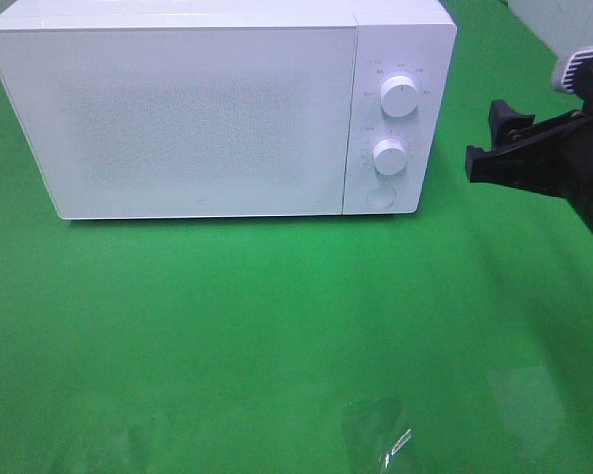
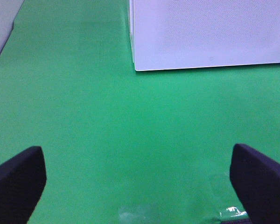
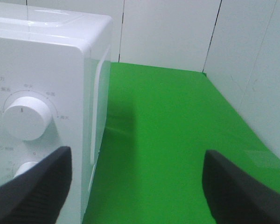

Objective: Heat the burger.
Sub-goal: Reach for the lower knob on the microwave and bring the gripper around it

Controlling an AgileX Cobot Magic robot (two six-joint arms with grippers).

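The burger is out of view in every frame. A white microwave stands at the back of the green table with its door shut. My right gripper hovers open to the right of the control panel, level with the two white knobs. The right wrist view has its black fingers spread wide with nothing between them, the microwave's corner and upper knob close by. In the left wrist view my left gripper is open and empty over the green cloth, short of the microwave's front left corner.
A round button sits below the lower knob. A shiny transparent patch lies on the green cloth near the front edge. A white panelled wall closes off the table behind and to the right of the microwave.
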